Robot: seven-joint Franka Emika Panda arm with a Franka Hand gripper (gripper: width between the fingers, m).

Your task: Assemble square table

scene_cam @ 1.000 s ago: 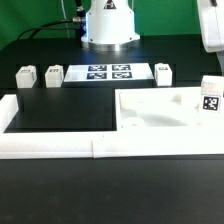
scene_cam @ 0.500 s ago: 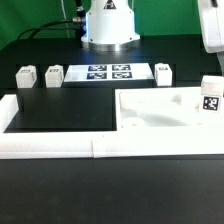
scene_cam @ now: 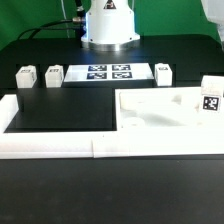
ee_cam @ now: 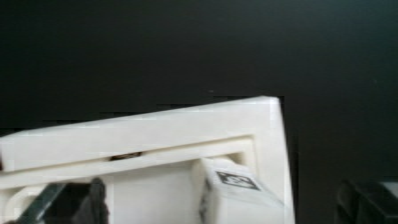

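The white square tabletop [scene_cam: 160, 115] lies flat at the exterior view's right, inside the corner of the border wall. One white leg [scene_cam: 210, 97] with a black-and-white tag stands upright on its right end. Three more tagged legs lie loose at the back: two at the left [scene_cam: 25, 76] [scene_cam: 54, 75] and one at the right [scene_cam: 163, 72]. My gripper [scene_cam: 217, 12] is high above the standing leg, mostly out of the exterior view. In the wrist view the gripper [ee_cam: 217, 214] is open and empty, its dark fingers [ee_cam: 63, 205] wide apart above the leg [ee_cam: 231, 185] and the tabletop corner [ee_cam: 160, 135].
The marker board [scene_cam: 108, 72] lies at the back centre in front of the robot base [scene_cam: 108, 25]. The long low white border wall [scene_cam: 50, 148] runs along the front and up the left side, enclosing bare black table.
My gripper has turned at the upper right of the exterior view, so less of it shows now. The legs and the tabletop have not moved.
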